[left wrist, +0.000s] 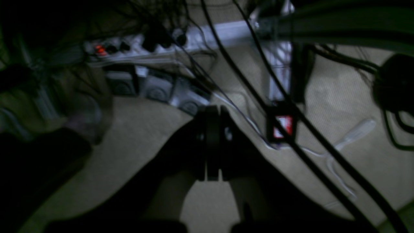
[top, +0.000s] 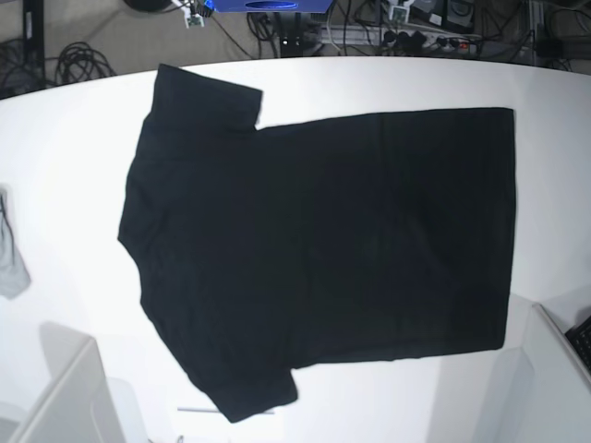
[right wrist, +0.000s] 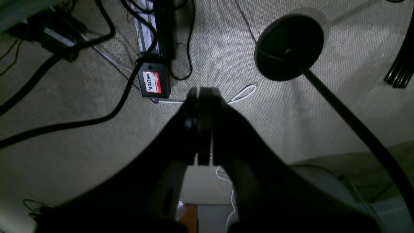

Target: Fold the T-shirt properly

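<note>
- T-shirt (top: pixel 323 249): one, black, on the worktop (top: pixel 83 138).
- Grey cloth (top: pixel 11 258): one, at the worktop edge.
- Worktop: one, white.
- End effectors: two, one per wrist view, left end effector (left wrist: pixel 212 113) and right end effector (right wrist: pixel 203 94), each with jaws together.
- Power strip (left wrist: pixel 155 45): one, on the floor.
- Labelled black box (right wrist: pixel 153 81): one, on the carpet.
- Round black stand base (right wrist: pixel 289 47): one.

white table (top: pixel 83 138), black T-shirt (top: pixel 323 249), grey cloth (top: pixel 9 258)
</note>
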Robot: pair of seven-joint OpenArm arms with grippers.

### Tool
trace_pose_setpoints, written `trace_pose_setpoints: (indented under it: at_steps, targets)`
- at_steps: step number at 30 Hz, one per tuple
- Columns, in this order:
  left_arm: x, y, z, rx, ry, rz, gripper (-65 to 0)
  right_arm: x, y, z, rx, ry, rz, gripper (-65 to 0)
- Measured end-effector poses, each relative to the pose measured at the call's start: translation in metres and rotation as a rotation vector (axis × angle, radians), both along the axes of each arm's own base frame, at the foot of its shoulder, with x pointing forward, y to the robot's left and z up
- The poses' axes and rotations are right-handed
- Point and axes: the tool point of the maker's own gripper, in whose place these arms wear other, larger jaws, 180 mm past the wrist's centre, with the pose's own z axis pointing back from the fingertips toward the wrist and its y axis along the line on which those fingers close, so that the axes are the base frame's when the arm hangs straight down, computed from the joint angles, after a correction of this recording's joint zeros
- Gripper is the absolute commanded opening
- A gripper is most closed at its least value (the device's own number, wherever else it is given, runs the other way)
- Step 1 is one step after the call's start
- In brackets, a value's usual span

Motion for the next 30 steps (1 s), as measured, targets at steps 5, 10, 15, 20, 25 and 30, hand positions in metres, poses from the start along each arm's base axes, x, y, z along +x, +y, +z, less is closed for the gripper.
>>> trace_pose_setpoints:
  at_steps: [5, 10, 15, 20, 25, 30]
  targets:
    - [-0.009, 0.015, 0.007, 0.022, -0.039, -0.014, -65.0, -0.012, -0.007, 0.005, -0.009, -0.019, 0.007, -65.0]
    - [-0.032, 0.011, 0.016, 0.007, -0.056, -0.026, -65.0, -0.017, -0.004, 0.014, -0.005, -0.072, 0.012, -65.0]
    - [-0.037, 0.01, 0.026, -0.005, -0.123, -0.04, -65.0, -0.023, -0.004, 0.021, -0.003, -0.093, 0.016, -65.0]
    - [-0.044, 0.025, 0.044, 0.008, -0.211, -0.074, -65.0, -0.031, -0.019, 0.03, -0.046, -0.118, -0.074, -65.0]
    - [-0.052, 0.022, 0.071, -0.003, -0.294, -0.077, -65.0, -0.031, -0.05, 0.048, -0.12, -0.177, -0.14, -65.0]
    - [-0.037, 0.019, 0.094, -0.021, -0.386, -0.114, -65.0, -0.027, -0.064, 0.068, -0.154, -0.193, -0.151, -65.0]
